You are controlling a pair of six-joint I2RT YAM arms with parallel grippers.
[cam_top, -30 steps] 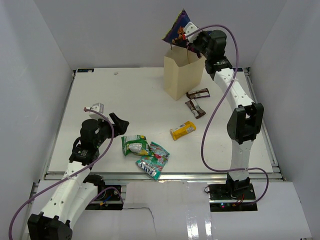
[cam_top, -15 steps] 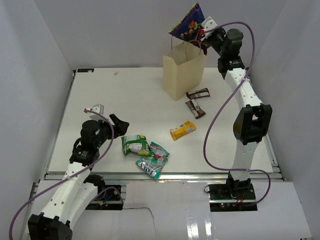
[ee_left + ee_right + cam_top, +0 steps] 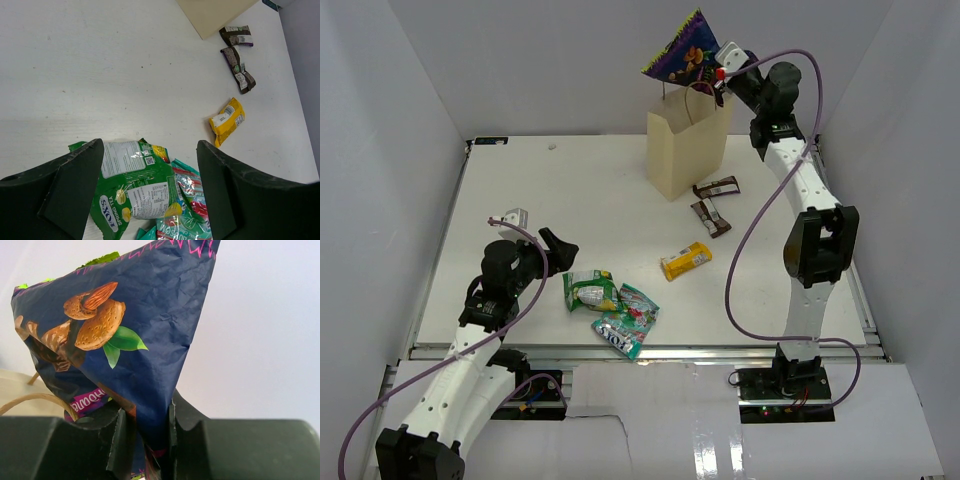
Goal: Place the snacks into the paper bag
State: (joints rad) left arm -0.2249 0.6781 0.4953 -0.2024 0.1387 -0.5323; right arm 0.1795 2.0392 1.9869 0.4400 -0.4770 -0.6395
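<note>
The purple candy bag [image 3: 682, 50], printed with almonds, is hanging in the air just above the open mouth of the paper bag [image 3: 685, 150], tilted with one corner pointing up. The right gripper [image 3: 146, 437] is clamping the packet's lower edge between its closed jaws. The paper bag is standing upright at the far side of the table [image 3: 550, 190], right of centre, with its tan loop handles [image 3: 704, 90] rising just beside the gripper. Two thin dark brown bars [image 3: 714, 202] are lying on the table just near and right of the paper bag, close to each other. The yellow wrapped bar [image 3: 686, 260] is lying nearer, apart from them. The green pouch [image 3: 590, 291] and the teal pouch [image 3: 628, 322] are lying overlapped near the table's near edge. The left gripper [image 3: 150, 145] is hovering over the near left area, jaws spread wide and holding nothing, with the green pouch showing between its fingers in the wrist view.
</note>
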